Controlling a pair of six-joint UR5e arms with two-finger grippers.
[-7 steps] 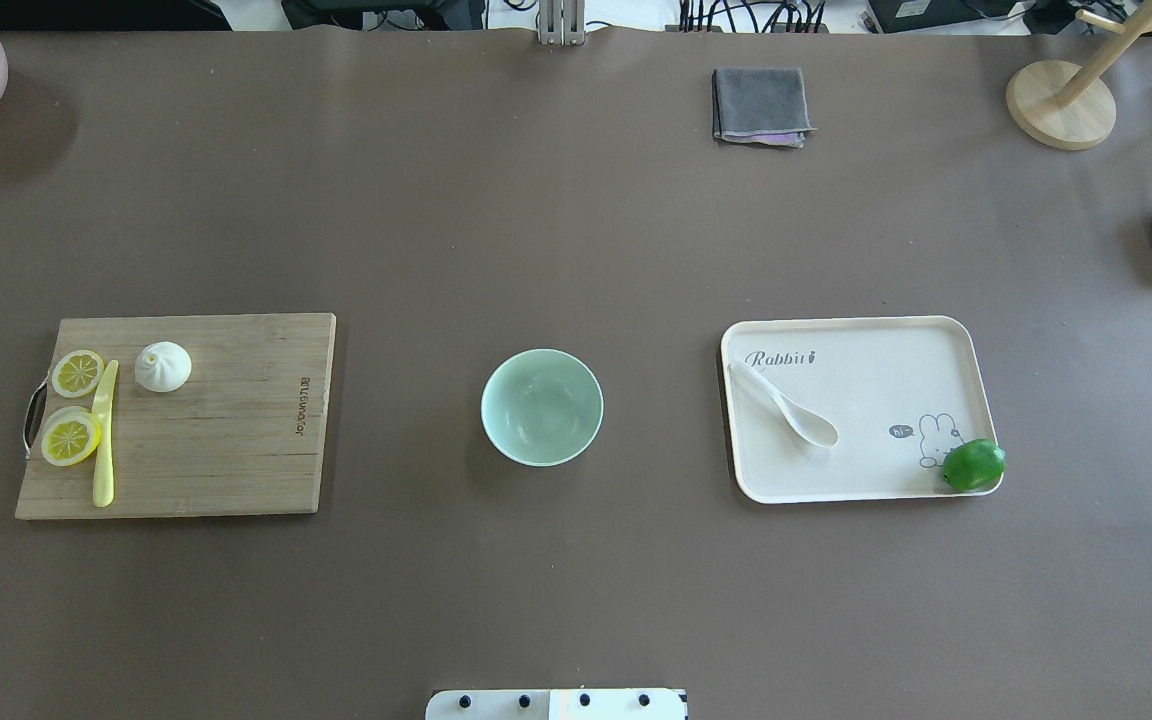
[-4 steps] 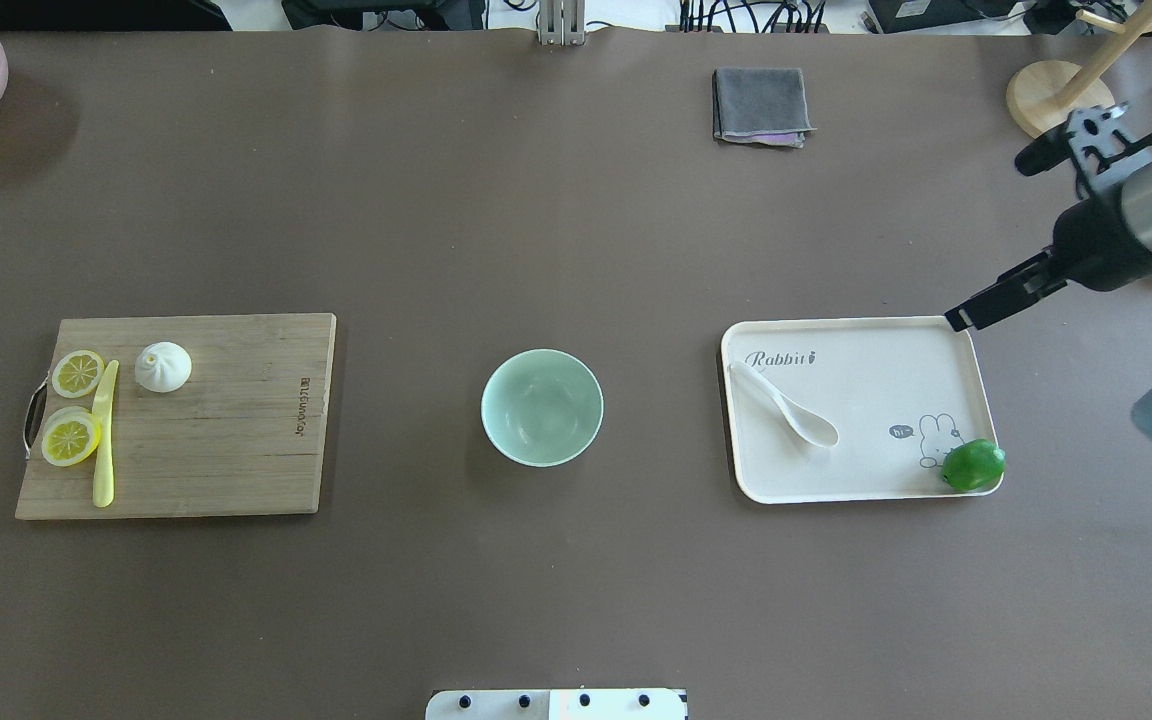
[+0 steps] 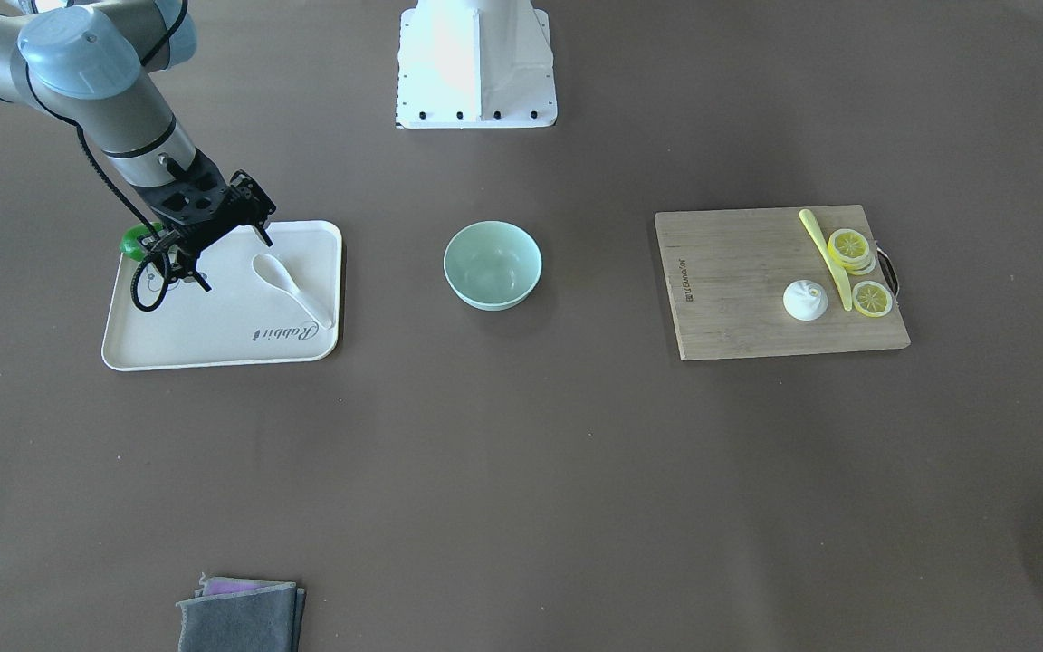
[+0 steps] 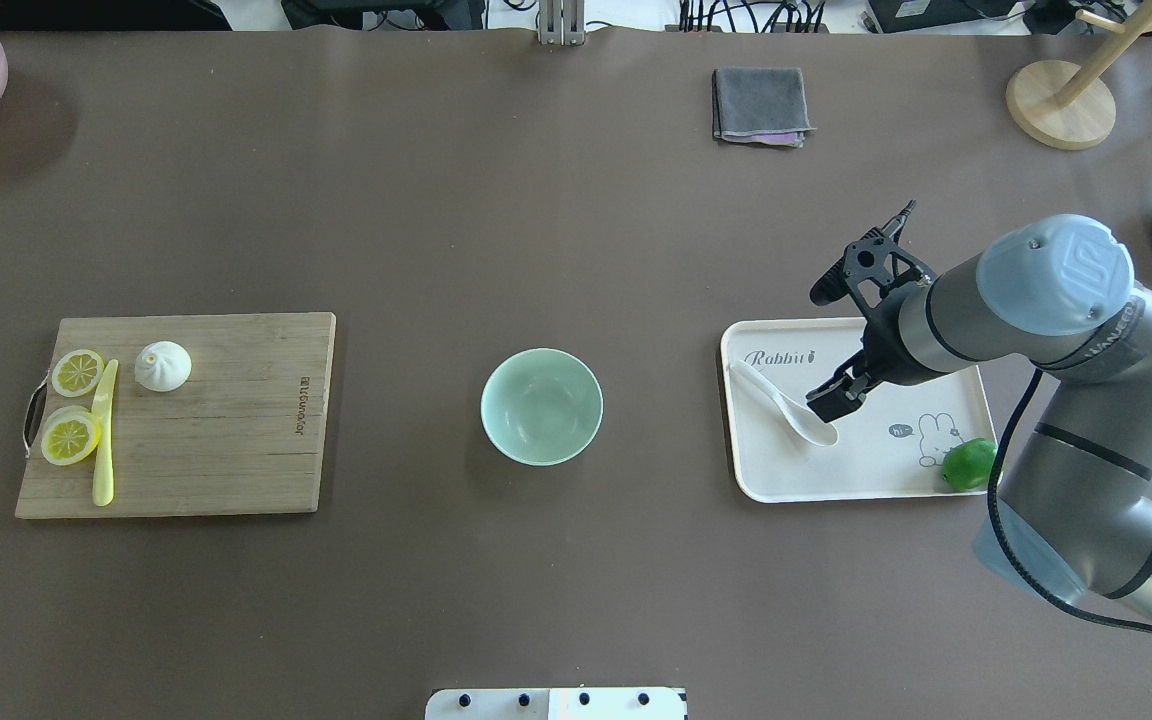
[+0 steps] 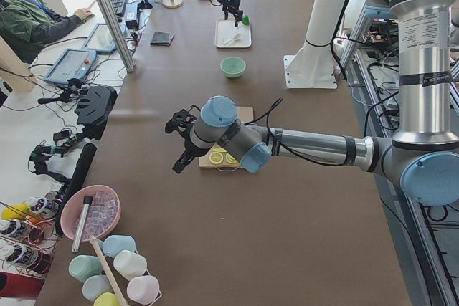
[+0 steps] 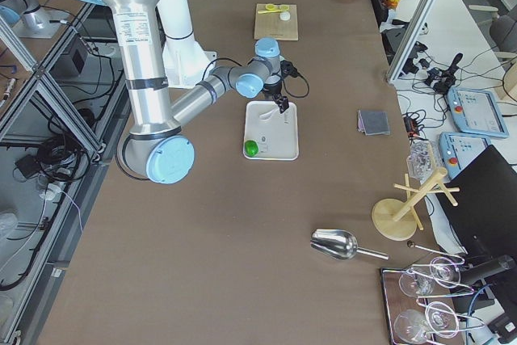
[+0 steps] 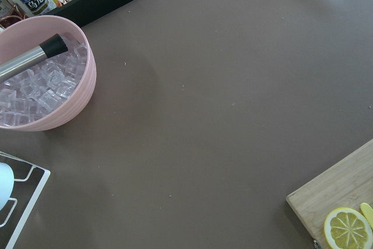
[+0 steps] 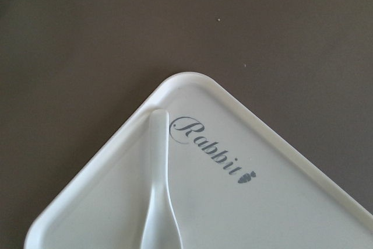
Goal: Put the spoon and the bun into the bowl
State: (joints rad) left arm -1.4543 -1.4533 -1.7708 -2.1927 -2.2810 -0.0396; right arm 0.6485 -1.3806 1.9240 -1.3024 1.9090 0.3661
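The right hand (image 3: 232,261) hovers spread over the tray (image 4: 836,470), close by the spoon (image 4: 784,405). It should straddle the thick handle squarely and pinch low, since the glossy surface may slip. The bun (image 4: 163,366) sits on the board (image 4: 236,450), with the bowl (image 4: 541,406) between.

Bowl (image 4: 541,406): pale mint-green, round, plain sides, upright, empty, mouth up.
Spoon (image 4: 774,400): glossy white, short thick handle, deep oval scoop. Lies flat well to bowl's right (robot's side), diagonal. Handle end nearer bowl, scoop farther, seemingly hollow up.
Bun (image 4: 163,366): small white dome, pinched pleated top up. Sits well to bowl's left, farther off than spoon.
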